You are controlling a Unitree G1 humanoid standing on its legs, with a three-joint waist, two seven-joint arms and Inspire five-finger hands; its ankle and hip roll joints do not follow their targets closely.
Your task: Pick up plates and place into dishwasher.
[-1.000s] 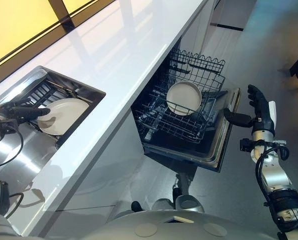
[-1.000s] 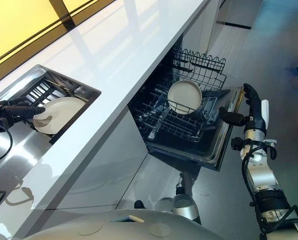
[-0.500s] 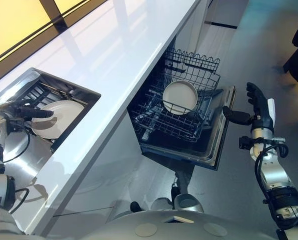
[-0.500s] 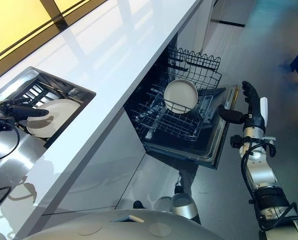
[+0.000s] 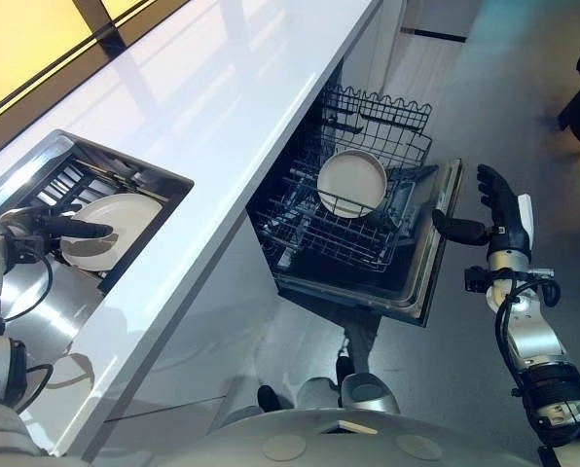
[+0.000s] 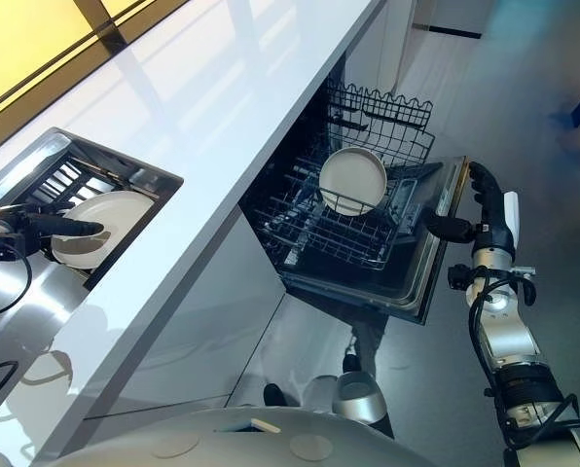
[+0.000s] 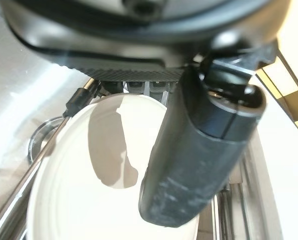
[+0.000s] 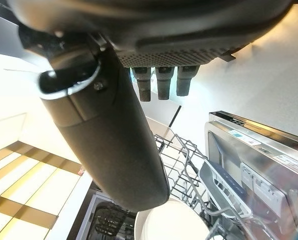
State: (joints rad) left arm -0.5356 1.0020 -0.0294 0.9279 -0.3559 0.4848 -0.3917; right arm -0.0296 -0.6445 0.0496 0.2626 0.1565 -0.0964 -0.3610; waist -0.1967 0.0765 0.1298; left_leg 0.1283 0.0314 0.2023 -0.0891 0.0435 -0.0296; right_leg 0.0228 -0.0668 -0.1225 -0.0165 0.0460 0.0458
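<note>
Left hand [image 5: 64, 230], nearer one, reaching into sink [image 5: 163, 175], fingers straight over plate [image 5: 120, 222] lying just beyond; contact unclear. Right hand [image 5: 499, 206] hanging spread, empty, well apart from sink, beside dishwasher [image 5: 428, 282].

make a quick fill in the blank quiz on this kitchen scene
1. The left hand reaches over a white plate that lies in the ____.
2. A second plate lies in the dishwasher's pulled-out ____.
3. The right hand, fingers straight, hovers beside the dishwasher's open ____.

Missing words: sink; rack; door.
</note>
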